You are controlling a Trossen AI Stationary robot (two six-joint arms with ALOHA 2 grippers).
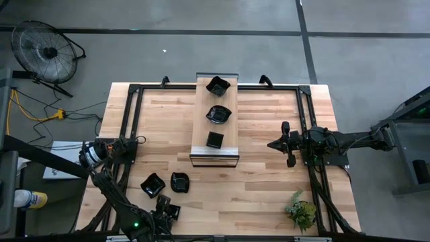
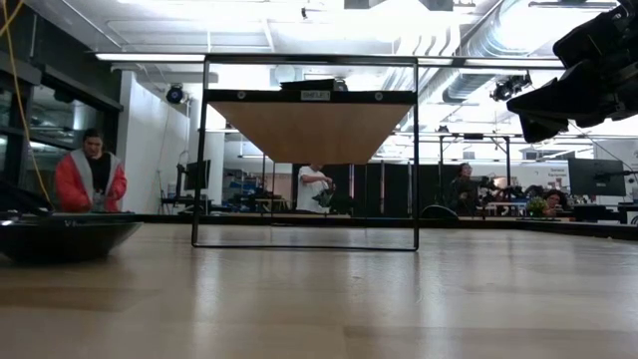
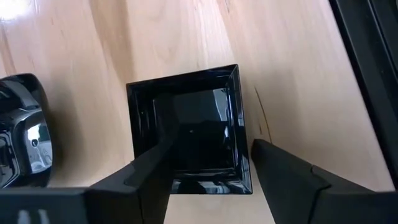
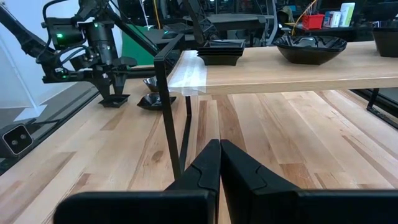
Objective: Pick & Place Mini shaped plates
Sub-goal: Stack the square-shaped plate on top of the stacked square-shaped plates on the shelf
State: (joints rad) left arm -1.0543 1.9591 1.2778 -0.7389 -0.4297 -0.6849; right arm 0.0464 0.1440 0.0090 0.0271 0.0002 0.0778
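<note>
Left gripper (image 3: 208, 177): fingers spread apart, straddling a glossy black square mini plate (image 3: 186, 127) on the light wooden table (image 1: 269, 195); one finger over the dish's inner floor, the other just outside its rim. Whether either finger touches the dish cannot be told.

Beside that gripper: a second glossy black dish (image 3: 22, 134), rounded. Just beyond it on the table, one more black mini plate, an angular (image 1: 152, 183) one.

Raised wooden shelf on a black wire frame (image 1: 215, 144), well ahead of the left gripper: three black mini plates in a row, square (image 1: 215, 139), scalloped (image 1: 218, 114), lobed (image 1: 218, 85).

Right gripper (image 4: 219, 163): fingers pressed together, empty, above the table well apart from all the dishes, facing the shelf.

Small green plant (image 1: 301, 210): near the table corner on the right arm's side.
</note>
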